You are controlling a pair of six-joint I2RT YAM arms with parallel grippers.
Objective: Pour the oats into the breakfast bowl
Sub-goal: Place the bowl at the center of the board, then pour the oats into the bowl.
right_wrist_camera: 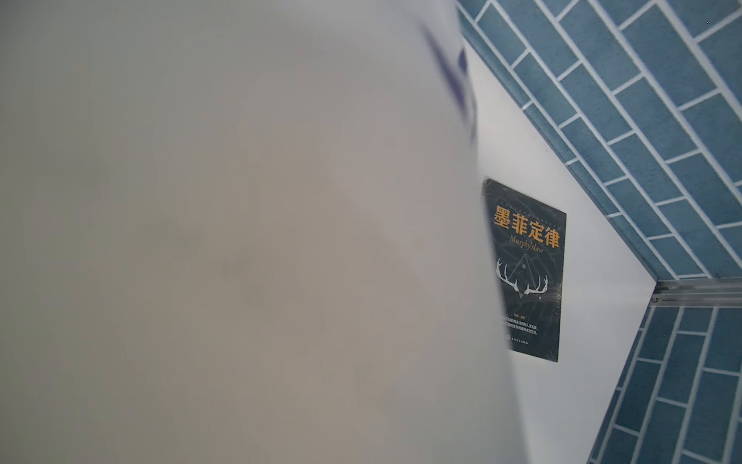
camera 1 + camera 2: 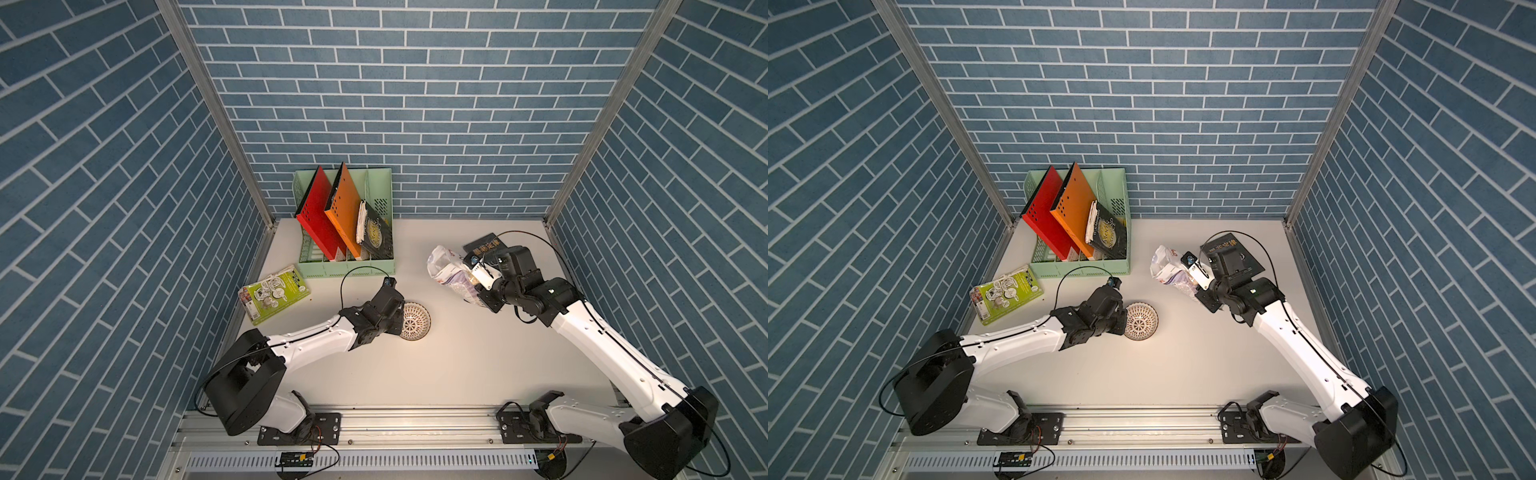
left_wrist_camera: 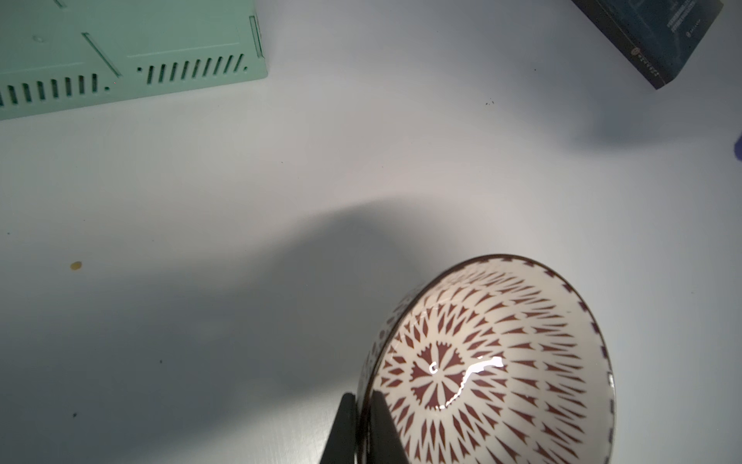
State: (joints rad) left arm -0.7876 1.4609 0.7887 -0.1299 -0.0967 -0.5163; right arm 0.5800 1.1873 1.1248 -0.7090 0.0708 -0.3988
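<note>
We had both top views high above the bowl (image 2: 417, 322), looking steeply down and toward the back wall (image 2: 415, 104) behind it, far enough off to take in the whole table (image 2: 457, 365). They shared nearly everything, offset only slightly sideways. Our left wrist camera sat close over the bowl, looking across its rim to the rack (image 3: 120, 60) and the corner of a book (image 3: 662, 36) beyond. Our right wrist camera sat hard against the pouch (image 1: 241, 241), which blurred most of its frame; past that it caught the same book, well away from the bowl, by the wall corner.
</note>
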